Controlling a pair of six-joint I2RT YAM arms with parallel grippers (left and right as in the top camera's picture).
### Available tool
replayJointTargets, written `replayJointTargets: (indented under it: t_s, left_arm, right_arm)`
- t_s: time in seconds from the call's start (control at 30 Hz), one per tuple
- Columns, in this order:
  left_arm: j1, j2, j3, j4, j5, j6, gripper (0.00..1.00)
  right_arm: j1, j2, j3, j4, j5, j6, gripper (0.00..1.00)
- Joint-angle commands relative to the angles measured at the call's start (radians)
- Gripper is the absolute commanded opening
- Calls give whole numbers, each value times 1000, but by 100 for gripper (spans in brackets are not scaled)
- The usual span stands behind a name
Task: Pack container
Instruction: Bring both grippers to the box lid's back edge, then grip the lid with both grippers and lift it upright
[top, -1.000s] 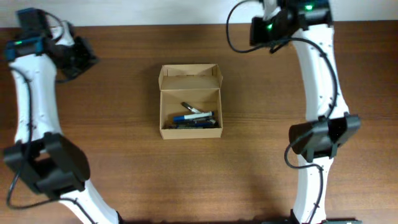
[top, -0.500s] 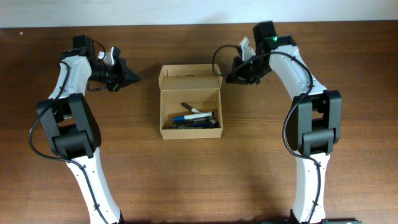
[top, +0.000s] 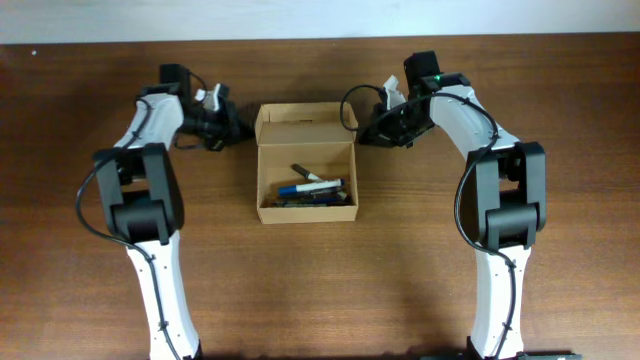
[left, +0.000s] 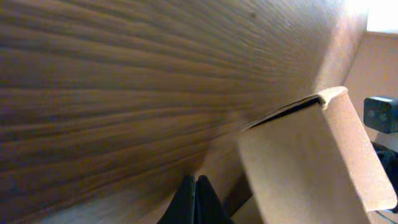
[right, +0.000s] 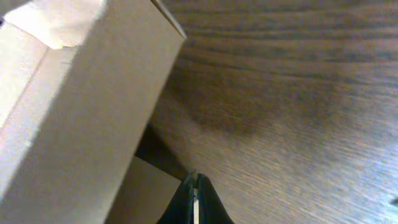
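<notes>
- The box (top: 306, 213) sits open in the middle of the surface (top: 430, 250). Pens (top: 310, 186) lie in it towards its near wall, and its lid flap (top: 305, 113) is folded back at its far edge.
- The left end effector (top: 236, 131) is just beside the box's far left corner, clenched on nothing.
- The right end effector (top: 366, 134) is just beside the box's far right corner, likewise clenched and empty.
- The box looks light and thin-walled, so a hard squeeze would likely crease it. The flap's free edge seems the best place to push.

Brown wood-grain table (top: 400, 290) with 1 open tan cardboard container (top: 305, 130) resting near its middle.
</notes>
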Motion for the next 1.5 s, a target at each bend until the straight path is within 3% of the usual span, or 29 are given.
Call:
replayJointTargets:
  t_s: [0.0, 0.2, 0.43, 0.67, 0.83, 1.0, 1.17, 1.47]
  left_arm:
    - [-18, 23, 3, 28, 35, -55, 2]
    - [-24, 24, 3, 96, 109, -105, 2]
    - [-23, 24, 27, 298, 242, -187, 2]
    - [-23, 24, 169, 314, 287, -201, 2]
    - [-23, 23, 365, 116, 264, -84, 2]
    - [-34, 23, 548, -179, 151, 66, 2]
    - [-52, 22, 681, -397, 79, 170, 1]
    - [-60, 22, 860, -616, -40, 199, 1]
  right_arm:
    - [3, 5, -6, 19, -42, 12, 4]
    - [3, 5, -6, 111, -70, 106, 4]
    - [3, 5, -6, 274, -159, 130, 4]
    - [3, 4, 14, 402, -255, 127, 4]
    - [6, -19, 76, 291, -250, 66, 4]
    - [31, -89, 166, 89, -114, -58, 4]
    - [64, -154, 253, -39, -36, -85, 4]
    - [146, -298, 328, -180, 183, -189, 4]
